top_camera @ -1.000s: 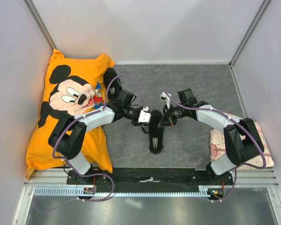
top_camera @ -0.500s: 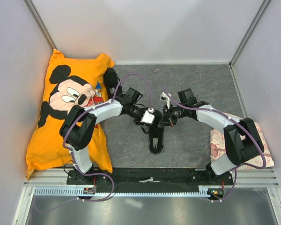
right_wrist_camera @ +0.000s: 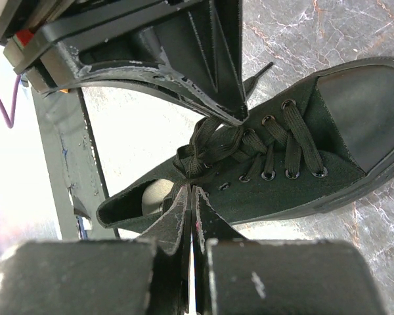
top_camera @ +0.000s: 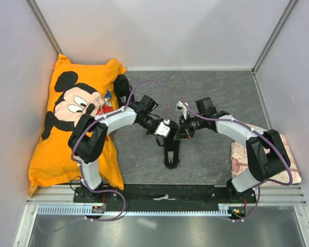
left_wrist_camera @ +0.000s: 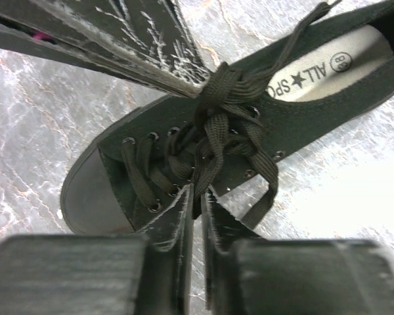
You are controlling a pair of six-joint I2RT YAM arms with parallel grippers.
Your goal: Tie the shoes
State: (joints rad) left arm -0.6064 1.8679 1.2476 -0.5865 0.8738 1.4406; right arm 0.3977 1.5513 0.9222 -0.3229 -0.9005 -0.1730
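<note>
Top external: all-black low-top shoe lay ctr frame on grey table, laces bunched over tongue. Both arms reached inward, meeting above it. Left gripper pinched a lace strand; right gripper clenched on lace knot.

The white-and-black left arm bends at the elbow and reaches rightward toward the middle. Its wrist tips the black two-finger left gripper downward, fingers drawn almost together with only a thin slit between them. The matching right arm reaches leftward to meet it, with the black right gripper pinched fully closed and its tips near the left's.
</note>
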